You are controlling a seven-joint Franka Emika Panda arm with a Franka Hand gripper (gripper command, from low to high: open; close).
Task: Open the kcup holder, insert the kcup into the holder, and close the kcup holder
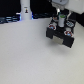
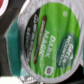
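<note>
Kcup holder: the black kcup holder is seen on the table toward the exterior view's right, its drawer apparently drawn out with pod slots exposed; opening is judged done.
Hand: the hand is held directly above the open holder, presumably so that the pod can be lowered straight into a slot.
Kcup: the kcup is found under the hand, over the holder; in the exterior view only a small green-topped speck is made out.
Grip: whether the hand is closed on the kcup or parted cannot be told; no finger is clearly shown.
Wrist view: the green lid with "DARK MAGIC" print is shown filling the frame, with a red-topped pod beside it.
Exterior view: the overall layout and a white bottle-like object well apart are supplied; seating depth is not.
</note>
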